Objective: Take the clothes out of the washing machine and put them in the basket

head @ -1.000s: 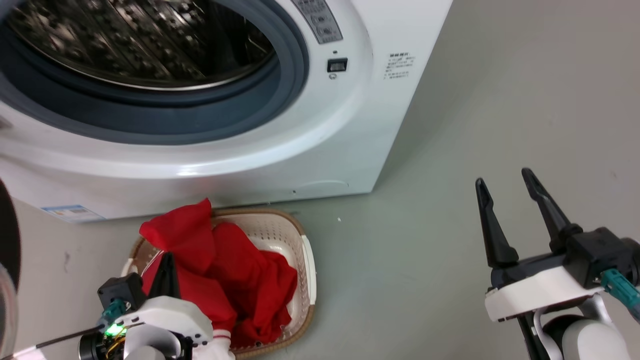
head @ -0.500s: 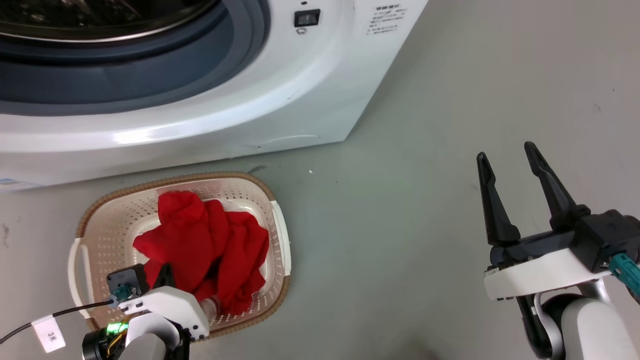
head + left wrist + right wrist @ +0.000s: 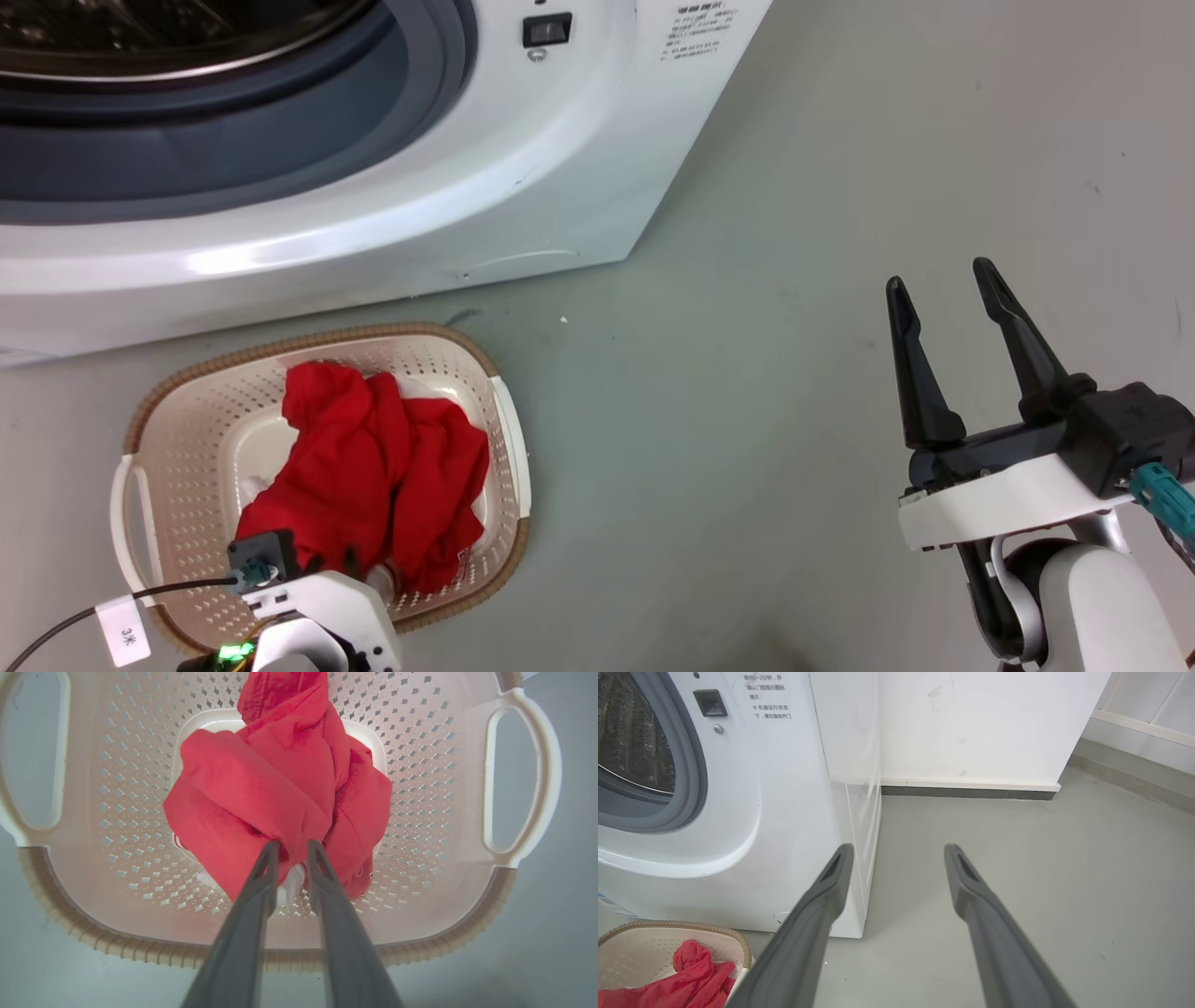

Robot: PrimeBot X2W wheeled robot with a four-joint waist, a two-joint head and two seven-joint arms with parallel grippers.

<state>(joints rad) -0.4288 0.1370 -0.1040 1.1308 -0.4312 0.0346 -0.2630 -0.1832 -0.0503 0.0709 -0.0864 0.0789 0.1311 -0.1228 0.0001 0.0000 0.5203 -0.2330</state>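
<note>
The clothes (image 3: 373, 476) are a bright red bundle lying inside the cream basket (image 3: 187, 375), which stands on the floor in front of the white washing machine (image 3: 373, 224). My left gripper (image 3: 355, 563) reaches down into the near side of the basket. In the left wrist view my left gripper (image 3: 292, 851) is partly open at a fold of the clothes (image 3: 261, 793), with a bit of white lining between its fingers, over the basket (image 3: 420, 788) floor. My right gripper (image 3: 938, 280) hangs open over bare floor to the right, holding nothing. The right wrist view shows my right gripper (image 3: 898, 851) open beside the washing machine (image 3: 761, 788).
Grey floor (image 3: 728, 420) spreads between the basket and my right arm. A white wall with a dark skirting (image 3: 971, 792) stands behind the machine. A black cable with a white tag (image 3: 121, 639) trails at my left wrist. The basket (image 3: 668, 931) and clothes (image 3: 691, 975) sit low left.
The head camera has tilted down, so the machine slid up the picture. The clothes have sunk from above the rim into the basket, with my left gripper lower. The right gripper stays open.
</note>
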